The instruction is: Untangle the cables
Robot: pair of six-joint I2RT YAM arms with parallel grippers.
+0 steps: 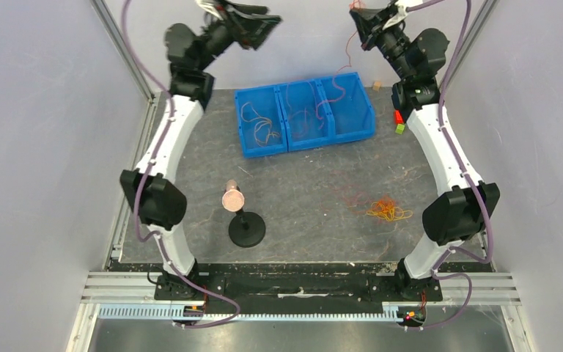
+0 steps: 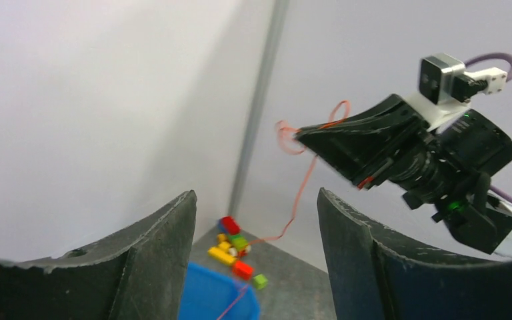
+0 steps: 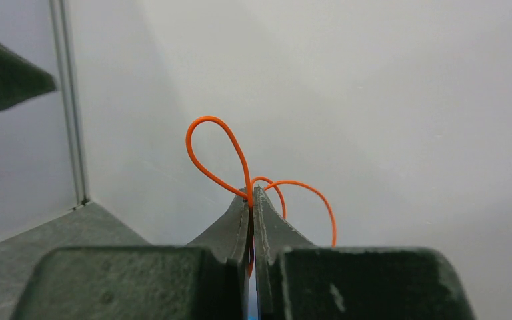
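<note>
Right gripper (image 3: 251, 197): raised at 1 o'clock of the top view, near the back wall. Its own camera shows the jaws pressed together on an orange cable (image 3: 207, 119). One tall loop stands above the fingertips toward 11 o'clock, and two lower arcs fall away toward 3 o'clock.

Orange cable, seen from the left wrist: below the pinch, the strand hangs down in a long slack line to the blue tray. The top view renders it as a faint thread.

Left gripper (image 2: 257, 223): raised at 11 o'clock of the top view. Its jaws are wide apart with nothing between them, and they face the right gripper.

Blue tray (image 1: 304, 144): at 12 o'clock on the mat (image 1: 190, 183), with three compartments. The left and middle ones hold thin looped strands (image 1: 260, 125).

Loose tangle (image 1: 388, 211): orange and yellow, at 4 o'clock on the mat beside the right arm. Fainter red-pink loops lie just at its 10 o'clock. Only the top view shows it.

Stand (image 1: 247, 229): a black round base with a pinkish disc on top, at 7 o'clock.
</note>
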